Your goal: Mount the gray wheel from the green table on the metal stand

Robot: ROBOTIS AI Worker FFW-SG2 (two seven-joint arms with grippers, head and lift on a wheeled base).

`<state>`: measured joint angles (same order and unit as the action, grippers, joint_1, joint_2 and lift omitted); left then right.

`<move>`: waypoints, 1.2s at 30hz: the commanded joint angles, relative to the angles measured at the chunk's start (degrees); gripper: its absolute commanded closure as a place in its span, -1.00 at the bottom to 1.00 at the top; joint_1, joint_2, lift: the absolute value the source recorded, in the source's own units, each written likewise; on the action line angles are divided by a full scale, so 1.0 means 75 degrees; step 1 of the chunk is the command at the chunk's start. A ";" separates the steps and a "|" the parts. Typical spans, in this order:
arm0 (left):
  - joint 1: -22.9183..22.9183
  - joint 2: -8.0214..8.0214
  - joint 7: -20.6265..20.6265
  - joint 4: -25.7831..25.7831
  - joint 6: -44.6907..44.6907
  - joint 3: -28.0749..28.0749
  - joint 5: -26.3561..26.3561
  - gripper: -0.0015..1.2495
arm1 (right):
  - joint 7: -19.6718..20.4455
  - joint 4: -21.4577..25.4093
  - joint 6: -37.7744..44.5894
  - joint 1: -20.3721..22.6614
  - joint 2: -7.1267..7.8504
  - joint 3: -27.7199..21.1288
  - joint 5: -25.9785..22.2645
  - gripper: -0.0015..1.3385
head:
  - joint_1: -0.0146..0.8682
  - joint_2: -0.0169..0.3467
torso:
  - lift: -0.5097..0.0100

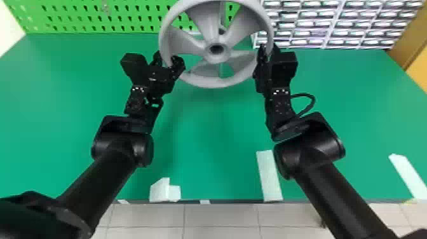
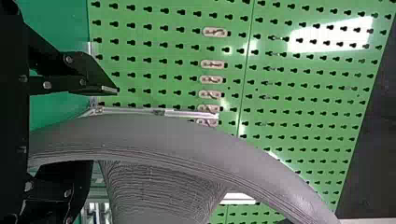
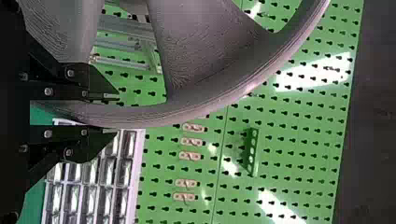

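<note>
At the left, the lower part of the left arm point(image 1: 101, 173) is cut off by the head view's edge. The forearm slants forward and inward over the green table point(image 1: 47, 95), and the left gripper point(image 1: 167, 62) is at the near left part of the gray wheel point(image 1: 216, 83). Its fingers are apart, with the rim between them; one finger point(image 2: 95, 87) is standing free of the rim, the other point(image 2: 58, 191) is partly hidden behind the wheel.

In the middle, the wheel is facing the head camera, its top cut off. Behind it the metal stand point(image 3: 126, 29) is mostly hidden, so I cannot tell if they touch.

At the right, the right arm point(image 1: 336, 187) also slants forward and inward, a cable point(image 1: 313, 101) looping outside its wrist. The right gripper point(image 1: 268, 53) is clamped on the rim.
</note>
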<state>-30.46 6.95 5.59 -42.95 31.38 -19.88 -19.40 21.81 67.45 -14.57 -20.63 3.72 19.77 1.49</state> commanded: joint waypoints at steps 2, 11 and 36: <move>-0.0087 0.0000 0.0028 0.0101 0.0023 0.0038 0.0008 0.37 | -0.0001 -0.0063 -0.0074 -0.0051 -0.0016 0.0001 0.0000 0.65 | 1.00 -0.62 | 0.58; -0.0240 0.0011 0.0075 0.0242 0.0058 0.0026 0.0032 0.37 | -0.0001 -0.0168 -0.0191 -0.0144 -0.0063 0.0048 -0.0012 0.65 | 1.00 -0.62 | 0.58; -0.0240 0.0011 0.0075 0.0324 0.0011 0.0026 0.0032 0.36 | 0.0010 -0.0192 -0.0120 -0.0074 -0.0098 -0.0105 -0.0059 0.65 | 1.00 -0.62 | 0.58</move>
<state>-32.50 7.02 6.16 -40.64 31.60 -19.57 -19.16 21.81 65.92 -15.82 -21.58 2.93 19.19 1.06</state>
